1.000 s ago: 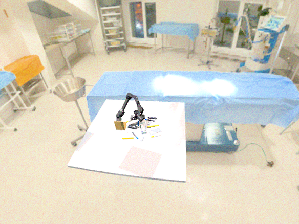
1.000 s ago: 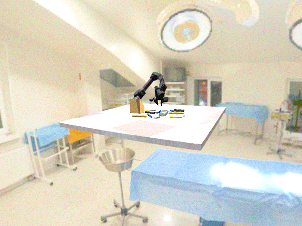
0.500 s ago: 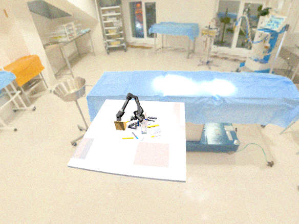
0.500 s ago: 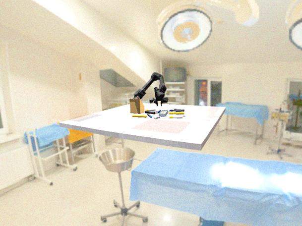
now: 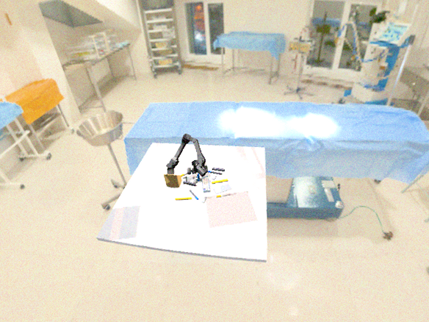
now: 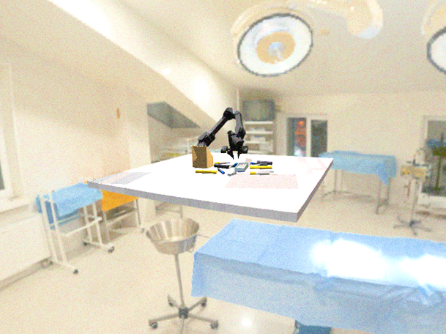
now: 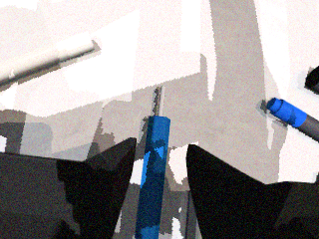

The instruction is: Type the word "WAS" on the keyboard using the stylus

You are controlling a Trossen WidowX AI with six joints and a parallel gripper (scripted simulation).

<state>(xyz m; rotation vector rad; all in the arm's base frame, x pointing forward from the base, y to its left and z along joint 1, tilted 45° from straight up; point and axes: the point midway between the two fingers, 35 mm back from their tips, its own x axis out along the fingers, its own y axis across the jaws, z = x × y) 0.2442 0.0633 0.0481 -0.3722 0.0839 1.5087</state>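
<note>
The stylus (image 7: 159, 133), a blue-bodied tool with a thin metal tip, lies on the desk in the wrist view, its tip pointing toward the top of the view. My gripper (image 7: 161, 147) (image 6: 235, 157) is open, with one finger on each side of the stylus and visible gaps between the fingers and its body. In the exterior view the fingers point down, low over the desk. The keyboard (image 5: 206, 186) (image 6: 240, 167) lies beside the gripper and is not in the wrist view. Its letters cannot be read in the top and exterior views.
A brown block (image 5: 172, 180) (image 6: 202, 157) stands near the arm's base. Yellow markers (image 5: 182, 198) (image 5: 219, 181) and a dark marker (image 5: 218, 169) lie around the keyboard. In the wrist view, a white pen (image 7: 50, 60) is at upper left and a blue-ended pen (image 7: 291, 112) at right.
</note>
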